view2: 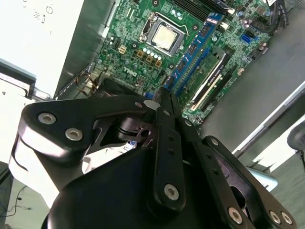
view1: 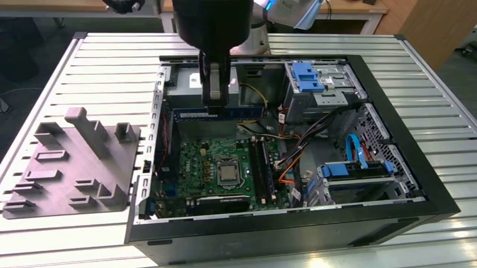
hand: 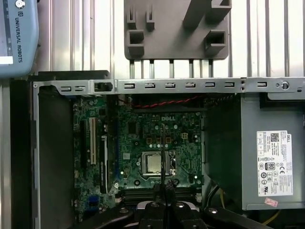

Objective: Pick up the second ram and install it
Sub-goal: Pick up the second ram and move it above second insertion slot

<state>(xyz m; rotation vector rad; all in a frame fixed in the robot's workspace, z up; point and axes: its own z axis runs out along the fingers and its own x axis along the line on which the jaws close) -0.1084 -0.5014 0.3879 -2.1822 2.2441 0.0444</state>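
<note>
My gripper (view1: 214,107) is shut on the second ram (view1: 242,113), a thin blue-green stick held level above the back of the open computer case. In the first wrist view the ram (hand: 163,152) shows edge-on as a thin line running out from the fingertips (hand: 160,190) over the processor socket. In the second wrist view the ram (view2: 193,50) stretches from the gripper (view2: 164,95) across the green motherboard (view2: 133,52). The dark memory slots (view1: 261,162) lie below it, towards the exterior view's right of the processor (view1: 225,170).
The case wall (view1: 298,223) surrounds the motherboard (view1: 194,156). A power supply (hand: 271,157) sits at the back, and drive bays with blue clips (view1: 358,170) and cables (view1: 287,167) are on the exterior view's right. A grey tray with upright tabs (view1: 75,162) stands outside the case.
</note>
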